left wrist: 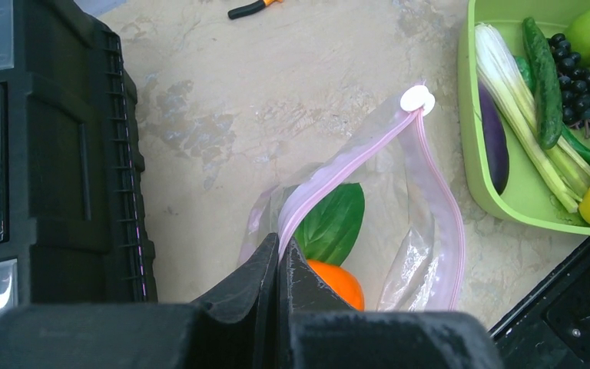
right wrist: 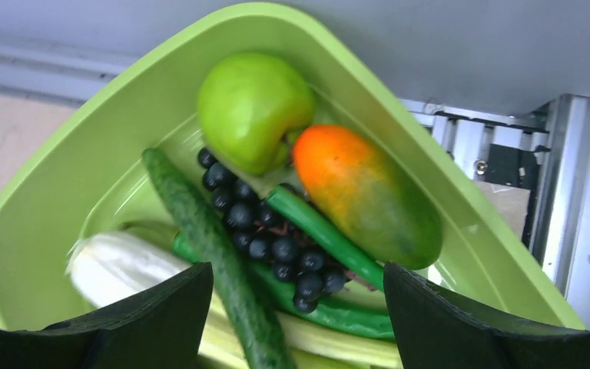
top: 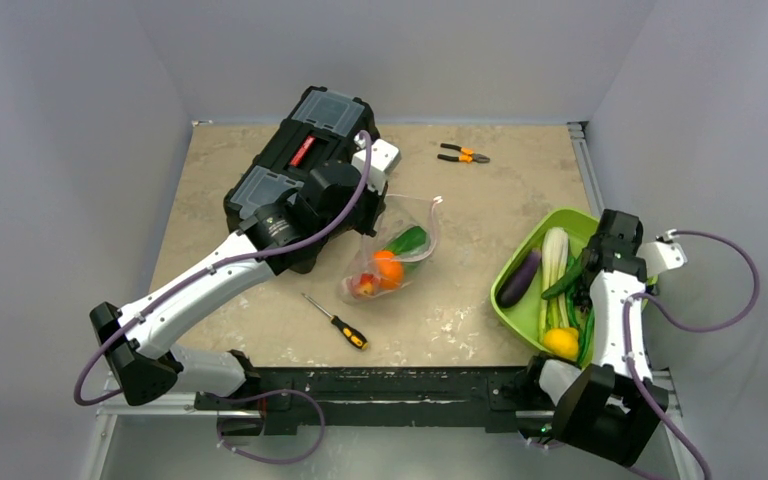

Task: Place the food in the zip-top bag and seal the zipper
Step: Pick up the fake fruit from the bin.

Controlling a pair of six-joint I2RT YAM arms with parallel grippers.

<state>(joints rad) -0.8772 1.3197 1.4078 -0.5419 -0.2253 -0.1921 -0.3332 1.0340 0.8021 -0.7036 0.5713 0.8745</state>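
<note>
Clear crinkly zip-top bag (top: pixel 392 262) mid-table, between ribbed black toolbox (top: pixel 300 165) and glossy lime bowl (right wrist: pixel 61 177) — round orange fruit (left wrist: pixel 339 282) and flat green leaf (left wrist: pixel 334 223) inside. Pale-pink zipper (left wrist: pixel 353 165) bowed open, white slider (left wrist: pixel 416 98) at far end. Left gripper (left wrist: pixel 279 265) on arm stretched diagonally forward, pinched tight on zipper's near end. Right gripper (right wrist: pixel 299 304) low over bowl, spread wide, holding nothing — bumpy cucumber (right wrist: pixel 200 223), black grapes (right wrist: pixel 276 246), smooth mango (right wrist: pixel 365 196) beneath. Open table (top: pixel 480 230) between bag and bowl; bowl by right edge.

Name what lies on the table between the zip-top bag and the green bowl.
Nothing; the top view shows bare table between the zip-top bag and the green bowl.
</note>
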